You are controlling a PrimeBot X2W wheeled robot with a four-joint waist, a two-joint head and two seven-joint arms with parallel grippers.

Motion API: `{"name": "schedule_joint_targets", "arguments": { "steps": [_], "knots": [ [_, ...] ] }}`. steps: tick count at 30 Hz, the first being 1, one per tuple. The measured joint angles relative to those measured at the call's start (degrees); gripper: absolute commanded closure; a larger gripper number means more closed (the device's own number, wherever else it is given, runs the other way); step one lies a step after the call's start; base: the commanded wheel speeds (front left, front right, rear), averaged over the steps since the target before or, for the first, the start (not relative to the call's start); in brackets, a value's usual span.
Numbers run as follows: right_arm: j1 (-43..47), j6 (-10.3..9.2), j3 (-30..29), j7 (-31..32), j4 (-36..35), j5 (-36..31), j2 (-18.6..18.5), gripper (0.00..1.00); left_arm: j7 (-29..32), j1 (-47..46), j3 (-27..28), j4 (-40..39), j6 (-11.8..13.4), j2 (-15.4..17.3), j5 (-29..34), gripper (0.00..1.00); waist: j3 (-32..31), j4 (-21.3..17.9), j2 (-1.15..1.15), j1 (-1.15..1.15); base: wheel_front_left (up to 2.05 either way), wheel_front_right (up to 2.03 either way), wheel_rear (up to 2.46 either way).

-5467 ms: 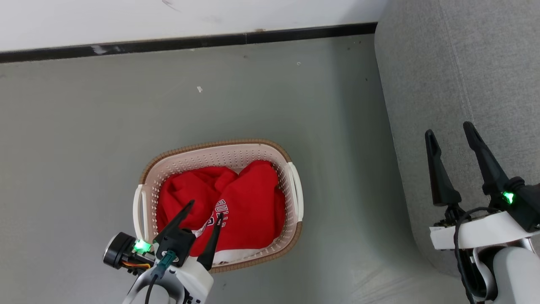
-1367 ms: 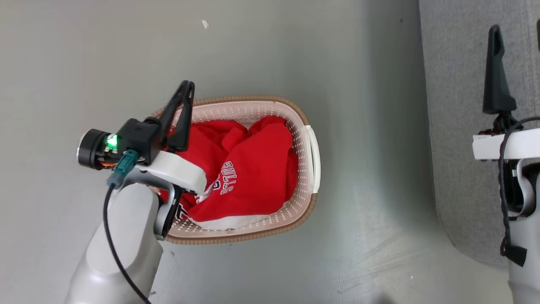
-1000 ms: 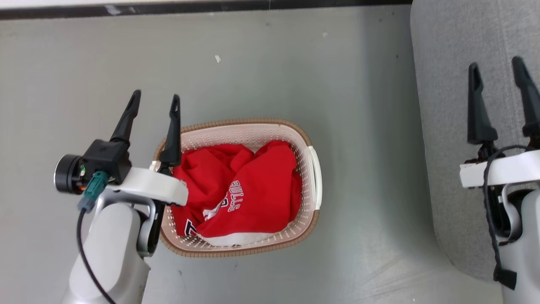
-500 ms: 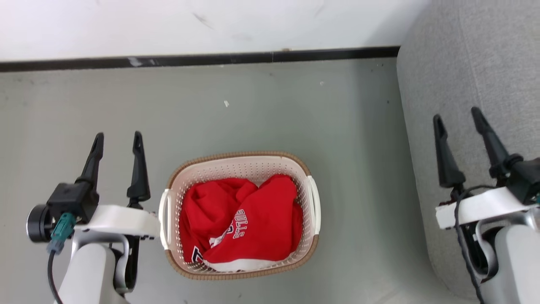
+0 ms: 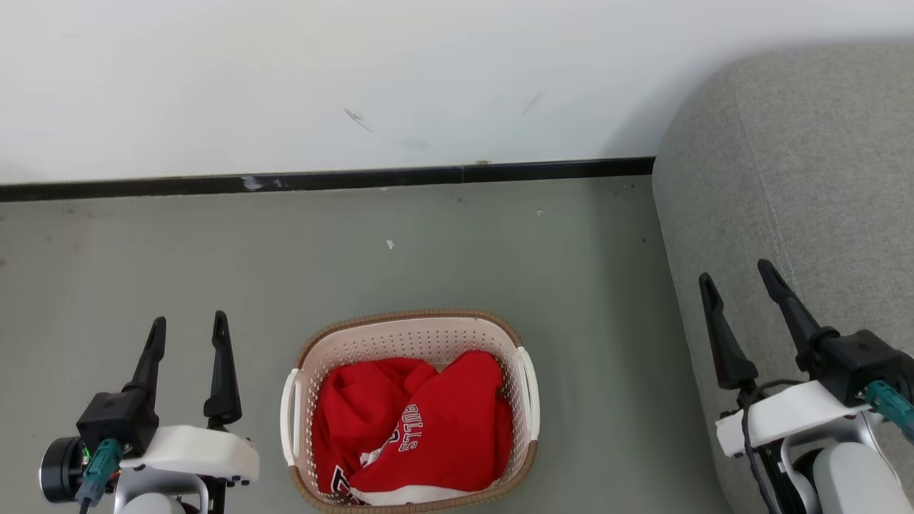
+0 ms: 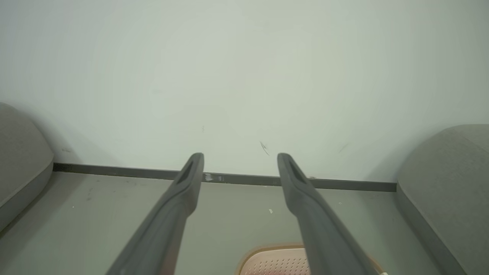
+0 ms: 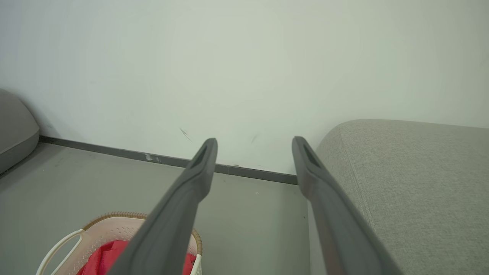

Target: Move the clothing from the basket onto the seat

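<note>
The red clothing (image 5: 421, 428) with "BULLS" lettering lies bunched inside the cream perforated basket (image 5: 407, 337), which stands on the floor at the bottom centre of the head view. The basket's rim (image 7: 114, 215) and a bit of red clothing (image 7: 101, 258) also show in the right wrist view. My left gripper (image 5: 187, 330) is open and empty, left of the basket and apart from it. My right gripper (image 5: 739, 278) is open and empty, over the front edge of the grey seat (image 5: 800, 178) on the right.
A white wall (image 5: 321, 78) with a black baseboard (image 5: 321, 180) runs behind the grey floor (image 5: 428, 250). In the left wrist view another grey upholstered piece (image 6: 19, 160) stands at the far left, and the basket's rim (image 6: 267, 250) shows at the bottom.
My left gripper has lifted out of the basket, empty, and drawn back to its left side. The head camera has tilted up, so more of the wall is now in view. The clothing has stayed in the basket.
</note>
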Motion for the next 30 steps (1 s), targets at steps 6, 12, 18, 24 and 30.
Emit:
{"name": "schedule_joint_targets", "arguments": {
  "steps": [6,12,18,24,30],
  "knots": [
    [2.58,0.0,0.51,0.0,0.27,0.02,0.36,0.0,0.0,3.02,0.05,-0.01,-0.07,0.0,-0.04,0.0,-3.2,-0.17,0.0,0.0,0.0,0.0,0.0],
    [5.16,0.0,0.75,0.0,0.85,0.2,0.46,0.0,0.0,5.93,0.2,0.12,-0.1,0.01,-0.07,0.0,-6.01,-0.46,0.0,0.0,0.0,0.0,0.0],
    [6.8,0.0,0.8,0.0,1.07,0.2,0.51,0.0,0.0,7.84,0.27,0.15,-0.46,0.02,-0.16,0.0,-7.95,-0.71,0.0,0.0,0.0,0.0,0.0],
    [8.36,0.0,1.74,0.0,1.19,0.2,0.56,0.0,0.0,9.68,0.25,0.02,-0.49,0.02,-0.16,0.0,-9.78,-0.94,0.0,0.0,0.0,0.0,0.0],
    [9.55,0.0,1.85,0.0,1.03,0.52,0.57,0.0,0.0,11.37,0.29,-0.64,-0.49,0.03,-0.46,0.0,-10.93,-1.12,0.0,0.0,0.0,0.0,0.0]
  ]
}}
